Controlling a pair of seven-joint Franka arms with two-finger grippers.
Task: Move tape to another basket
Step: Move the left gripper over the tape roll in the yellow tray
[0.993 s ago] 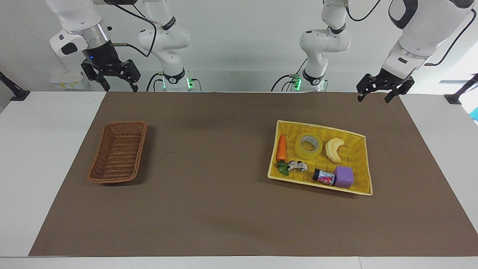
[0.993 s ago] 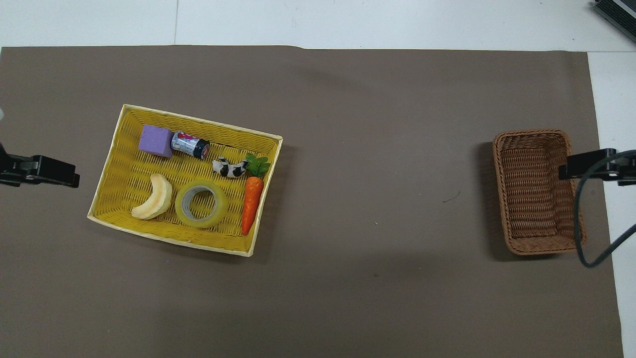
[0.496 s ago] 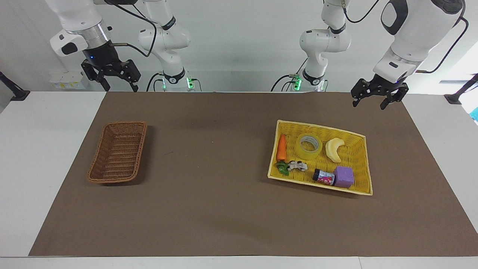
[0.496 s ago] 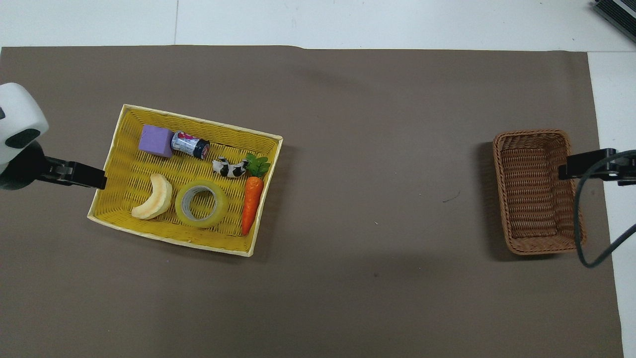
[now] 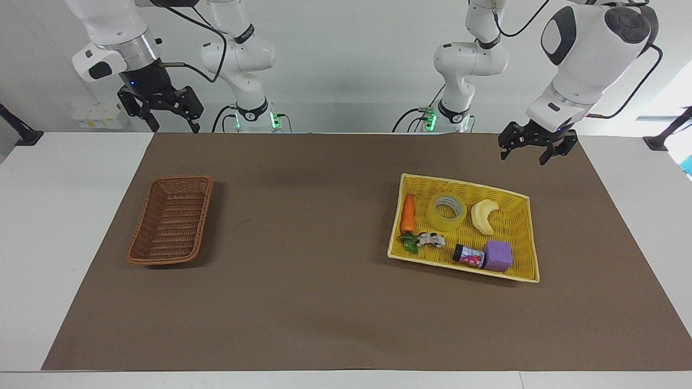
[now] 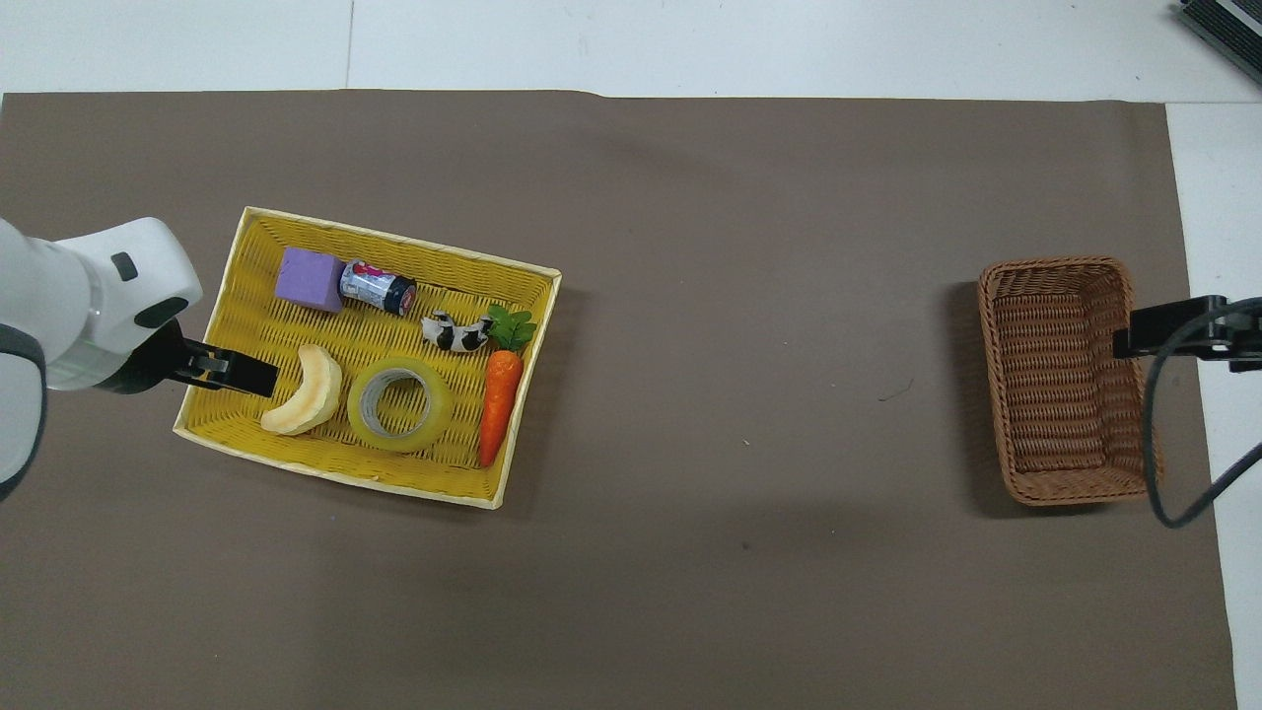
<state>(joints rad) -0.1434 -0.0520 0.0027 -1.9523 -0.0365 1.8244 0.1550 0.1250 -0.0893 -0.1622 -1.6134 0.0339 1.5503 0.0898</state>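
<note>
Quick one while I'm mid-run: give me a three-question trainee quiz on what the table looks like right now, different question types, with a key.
1. True or false: the tape already lies in the brown wicker basket.
2. Multiple choice: in the yellow basket, the tape lies between which two things? A) carrot and banana; B) purple block and can; C) carrot and purple block.
3. Fill in: the left gripper hangs open and empty above the mat, near the yellow basket's edge nearest the robots, while the right gripper waits, also ____.

Key: 1 false; 2 A; 3 open.
</note>
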